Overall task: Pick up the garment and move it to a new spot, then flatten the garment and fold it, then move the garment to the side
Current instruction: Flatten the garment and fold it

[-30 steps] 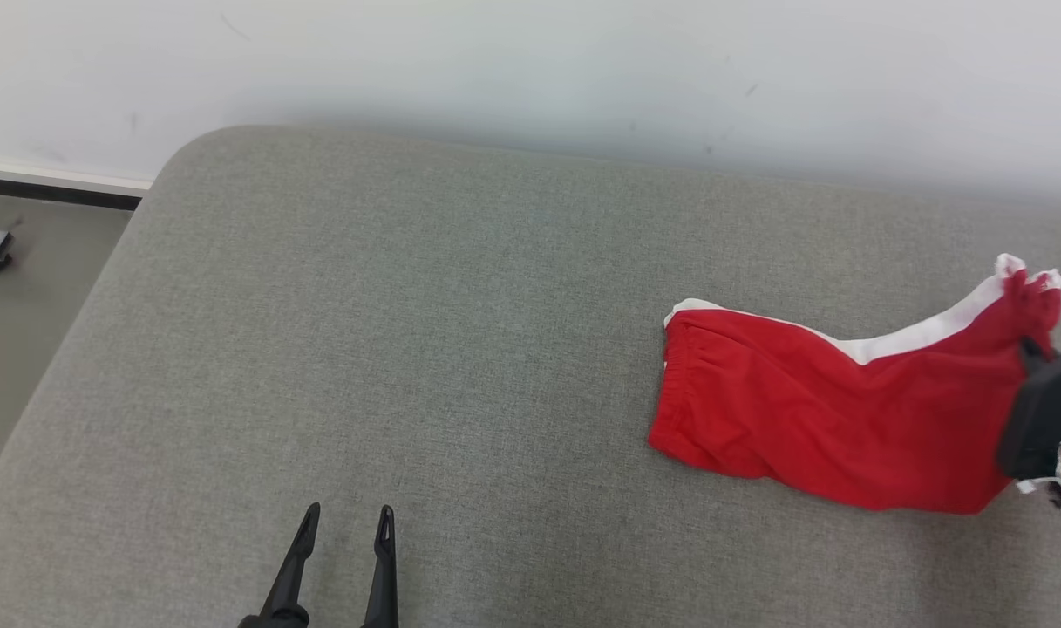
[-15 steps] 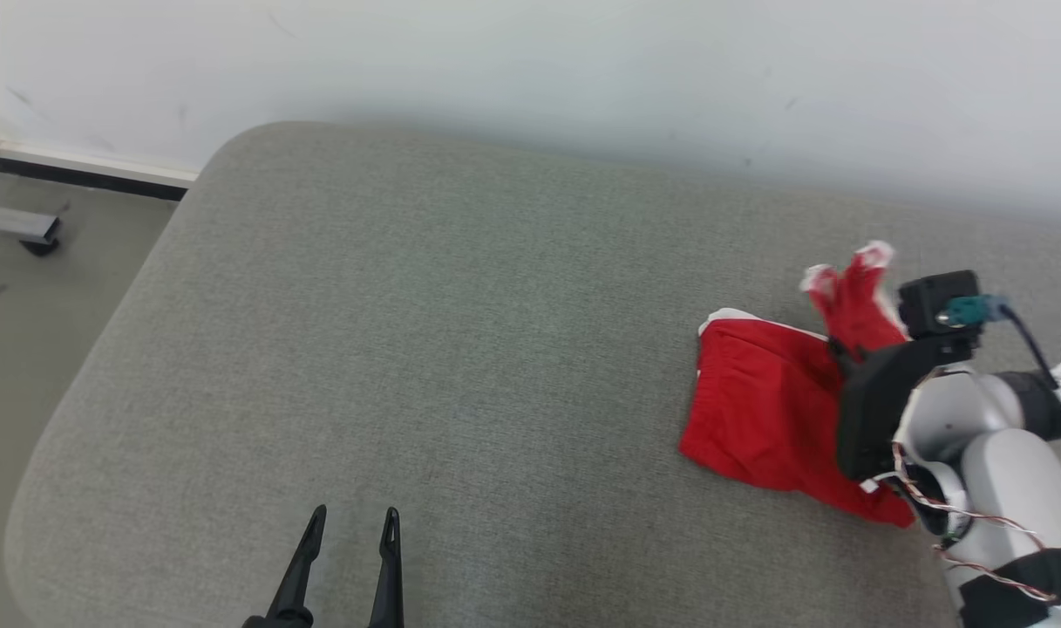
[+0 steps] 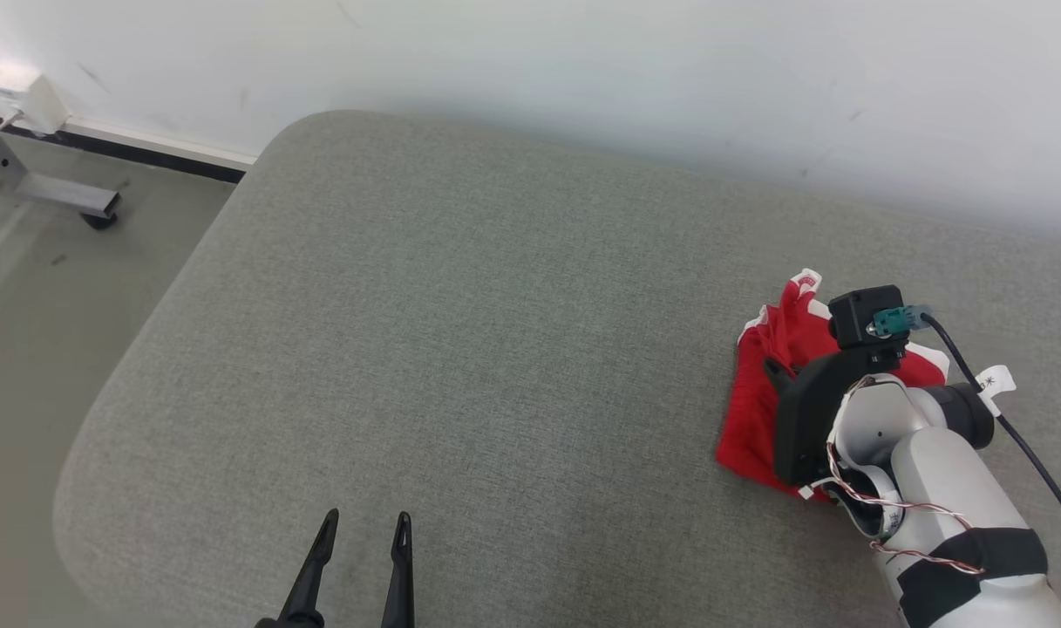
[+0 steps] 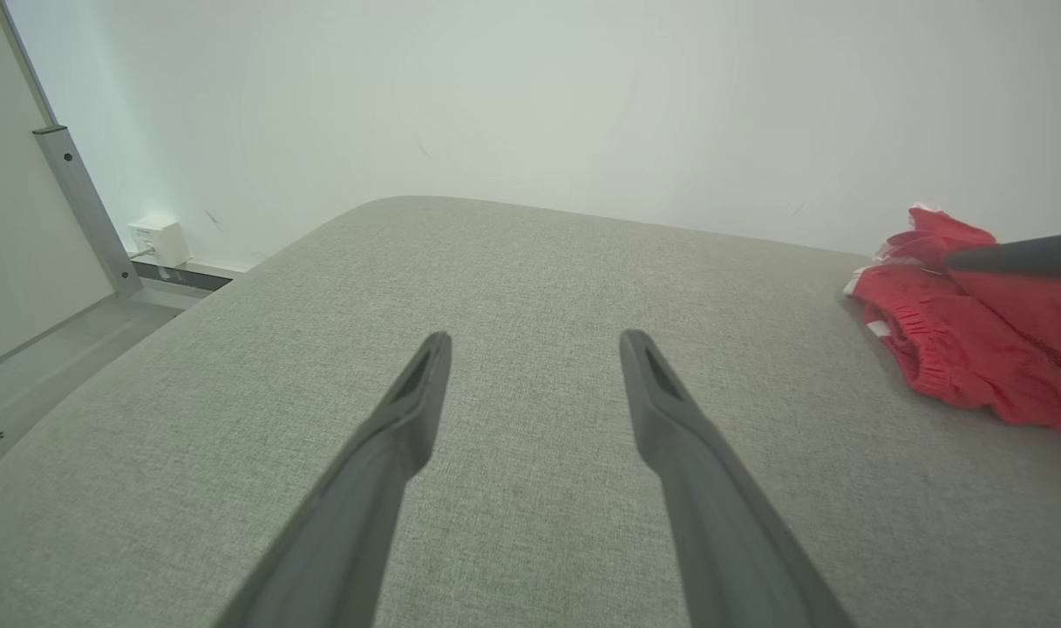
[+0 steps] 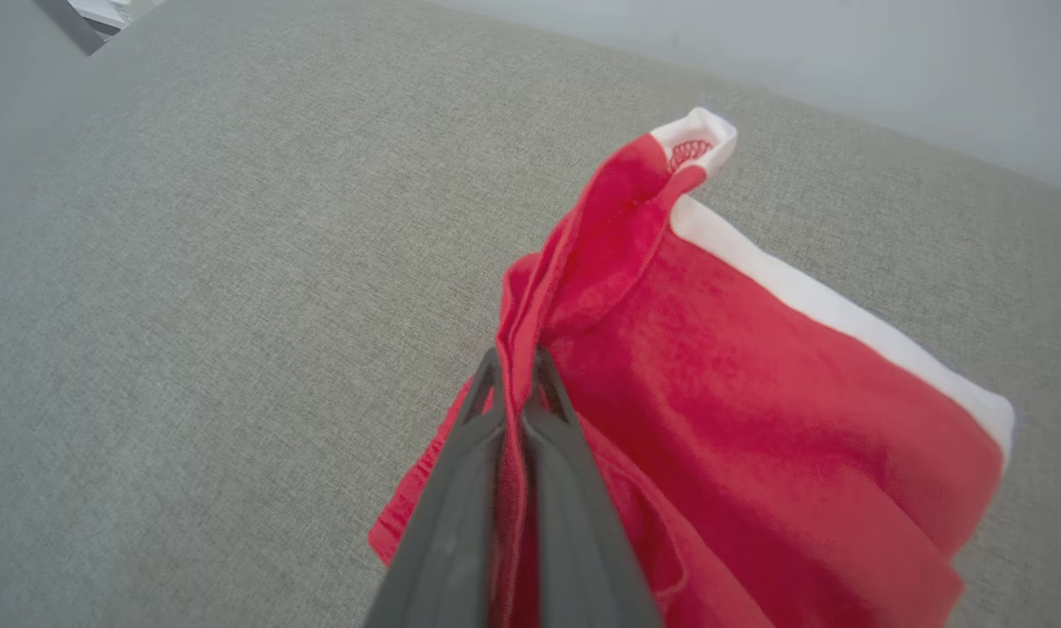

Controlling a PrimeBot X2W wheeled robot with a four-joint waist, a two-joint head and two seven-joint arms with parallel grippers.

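The right tool [image 3: 776,365] is pinched narrow on a hem of the red garment [image 3: 746,427]. In its own wrist view the two fingers close tight on a ridge of cloth that stands up between them [image 5: 513,365]. A second ago the garment lay stretched out long on the grey cushion [image 3: 460,331], with this tool at its far end. Now that end has been carried back over the rest, so the cloth is doubled and bunched directly under and beyond the tool's tips. The white stripe [image 5: 809,296] runs off to the right of the fingers. The elastic waistband [image 4: 918,336] seems to rest on the cushion about where it was. The head camera has also swung, which accounts for the whole scene's shift in the picture.

The left tool [image 3: 363,528] has not changed: its fingers stand wide apart, holding nothing, low over bare cushion. The garment is well off to its right and ahead [image 4: 957,349].

For the task, this looks like the folding step: one end is gripped and has been carried over the rest of the laid-out garment. Moving it to the side is still to come. The pinched edge is about to be let go on top of the rest.
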